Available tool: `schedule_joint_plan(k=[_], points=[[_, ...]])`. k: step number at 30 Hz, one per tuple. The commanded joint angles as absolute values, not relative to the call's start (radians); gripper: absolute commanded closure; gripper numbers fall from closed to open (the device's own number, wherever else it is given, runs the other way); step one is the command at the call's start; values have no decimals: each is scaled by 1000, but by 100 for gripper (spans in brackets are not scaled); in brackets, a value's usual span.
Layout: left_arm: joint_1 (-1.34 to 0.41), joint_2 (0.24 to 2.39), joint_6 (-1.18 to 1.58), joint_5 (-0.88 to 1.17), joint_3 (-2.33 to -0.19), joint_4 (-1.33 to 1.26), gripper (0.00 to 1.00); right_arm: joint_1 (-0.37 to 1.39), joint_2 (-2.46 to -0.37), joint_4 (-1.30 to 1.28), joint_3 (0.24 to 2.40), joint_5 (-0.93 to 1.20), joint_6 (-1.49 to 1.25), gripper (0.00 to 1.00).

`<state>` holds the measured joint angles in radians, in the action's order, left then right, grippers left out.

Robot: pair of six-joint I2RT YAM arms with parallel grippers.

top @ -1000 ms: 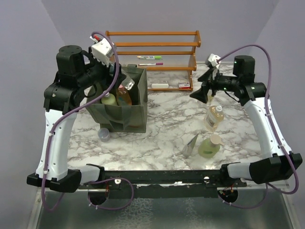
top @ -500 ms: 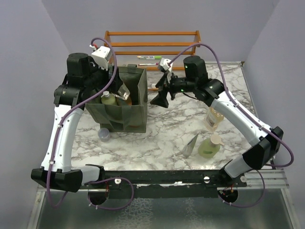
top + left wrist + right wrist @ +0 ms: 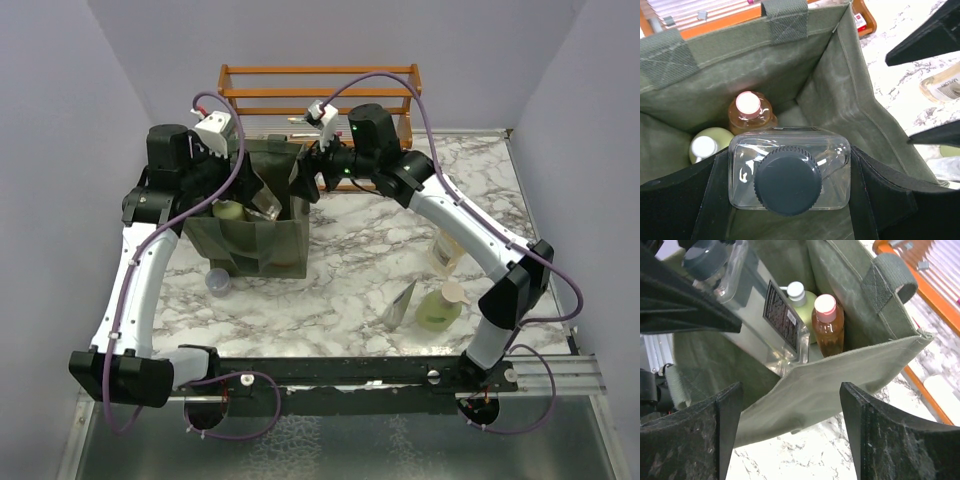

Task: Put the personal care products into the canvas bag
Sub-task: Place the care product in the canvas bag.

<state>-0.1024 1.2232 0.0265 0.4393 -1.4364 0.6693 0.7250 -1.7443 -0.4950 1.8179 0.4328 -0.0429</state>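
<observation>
The olive canvas bag (image 3: pixel 265 245) stands open at the left of the table. My left gripper (image 3: pixel 243 185) hangs over its mouth, shut on a clear bottle with a black cap (image 3: pixel 790 172) that points up, its body hanging down into the bag. A pale green bottle (image 3: pixel 710 145) and an orange bottle with a pink cap (image 3: pixel 750 112) stand upright inside. At the bag's right wall, my right gripper (image 3: pixel 300 182) is open, and the wall's rim (image 3: pixel 840 375) lies between its fingers (image 3: pixel 895 440) without touching them. An amber bottle (image 3: pixel 450 250), a green pump bottle (image 3: pixel 438 308) and a grey pouch (image 3: pixel 402 302) lie on the marble at the right.
A small lavender cup (image 3: pixel 217 281) sits in front of the bag's left corner. The wooden slatted rack (image 3: pixel 320 95) stands behind the bag, with a marker pen (image 3: pixel 300 121) on its shelf. Purple cables loop above both arms.
My right arm has swung left from above the amber bottle to the bag's right wall, its jaws narrowing a little. The left gripper has stayed shut on the clear bottle, moving lower.
</observation>
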Motion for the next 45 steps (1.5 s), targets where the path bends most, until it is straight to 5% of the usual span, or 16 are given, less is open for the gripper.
schedule_joint_plan(k=[1,8,19,27,45], points=[[-95,1163,78,536,-1419,477,100,743,-1783,-508,1867,362,-113,25],[-99,1172,134,561,-1358,418,100,749,-1796,-516,1851,359,-157,39],[-163,1221,111,521,-1291,349,100,749,-1772,-506,1808,414,-152,78],[-215,1289,87,439,-1323,334,100,748,-1757,-504,1819,396,-135,92],[-296,1358,111,241,-1292,216,100,747,-1734,-499,1803,335,-143,88]])
